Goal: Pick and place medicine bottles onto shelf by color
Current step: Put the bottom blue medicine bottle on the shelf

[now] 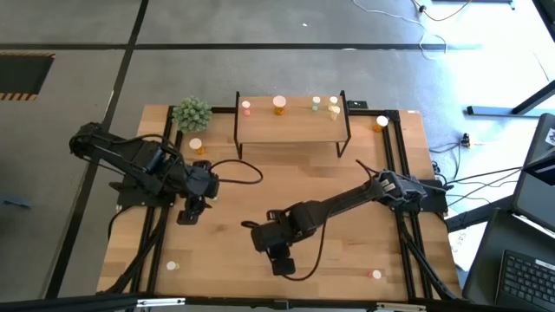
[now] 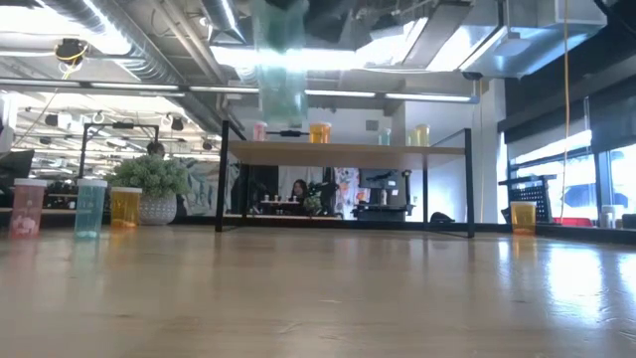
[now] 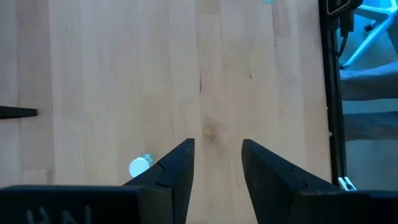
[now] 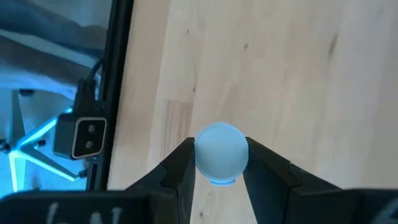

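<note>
My right gripper (image 1: 279, 260) hangs over the table's near middle, shut on a pale green medicine bottle (image 4: 221, 155) with a pale cap, which the low view shows raised high (image 2: 280, 70). My left gripper (image 3: 217, 146) is open with nothing between its fingers, above the table's left part (image 1: 191, 214). The shelf (image 1: 290, 126) stands on its black legs at the far side. Several bottles stand on its top board: a pink one (image 1: 246, 107), an orange one (image 1: 279, 105) and pale green ones (image 1: 316, 104). My right gripper pinches the bottle between its two fingers (image 4: 180, 163), on opposite sides of its body just under the cap (image 4: 221, 180). The fingers come from above, pointing steeply down. The bottle stands upright in the hold, cap up, lifted well clear of the table.
Loose bottles stand on the table: orange ones near the plant (image 1: 197, 147) and at the far right (image 1: 381, 122), one at the near left (image 1: 172, 266), a pink one at the near right (image 1: 375, 275). A spiky green potted plant (image 1: 192, 113) stands left of the shelf.
</note>
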You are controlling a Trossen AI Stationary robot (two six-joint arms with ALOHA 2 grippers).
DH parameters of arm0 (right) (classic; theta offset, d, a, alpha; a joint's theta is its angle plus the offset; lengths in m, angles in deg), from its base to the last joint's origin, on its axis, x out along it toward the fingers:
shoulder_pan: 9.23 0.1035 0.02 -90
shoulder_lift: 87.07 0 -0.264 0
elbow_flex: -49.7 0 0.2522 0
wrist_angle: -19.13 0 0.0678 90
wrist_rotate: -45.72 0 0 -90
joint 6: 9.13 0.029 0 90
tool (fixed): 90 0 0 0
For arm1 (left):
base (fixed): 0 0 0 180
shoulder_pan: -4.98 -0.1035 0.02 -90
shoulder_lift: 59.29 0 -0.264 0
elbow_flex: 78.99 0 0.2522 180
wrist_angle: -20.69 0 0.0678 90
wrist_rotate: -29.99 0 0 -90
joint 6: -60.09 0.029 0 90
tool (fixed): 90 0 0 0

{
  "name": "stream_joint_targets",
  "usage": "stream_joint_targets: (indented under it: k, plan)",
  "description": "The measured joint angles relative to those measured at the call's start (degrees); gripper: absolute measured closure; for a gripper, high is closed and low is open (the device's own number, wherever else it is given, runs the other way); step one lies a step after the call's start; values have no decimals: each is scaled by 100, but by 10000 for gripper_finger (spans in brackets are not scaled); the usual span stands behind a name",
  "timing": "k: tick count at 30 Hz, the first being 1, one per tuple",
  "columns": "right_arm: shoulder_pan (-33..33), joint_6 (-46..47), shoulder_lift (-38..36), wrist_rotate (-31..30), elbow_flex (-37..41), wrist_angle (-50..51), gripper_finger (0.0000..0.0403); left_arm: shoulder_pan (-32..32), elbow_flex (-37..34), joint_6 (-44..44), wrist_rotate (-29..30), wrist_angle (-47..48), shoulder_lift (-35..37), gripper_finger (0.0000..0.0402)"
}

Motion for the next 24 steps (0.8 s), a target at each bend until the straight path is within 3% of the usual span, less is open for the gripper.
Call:
stream_joint_targets:
  k: [5, 9, 18, 24]
  plan:
    - [-176, -11, 0, -10, -518, 409, 284, 82, 0, -219, 616, 23, 257, 273]
    - [-321, -118, 0, -185, -919, 768, 284, 143, 0, -424, 775, 12, 564, 273]
    - [-742, -235, -227, -452, -916, 1233, 284, 149, 2, -487, 920, -32, 908, 273]
    - [-1098, -334, -273, -464, -916, 1538, 284, 151, 2, -448, 1623, -28, 938, 273]
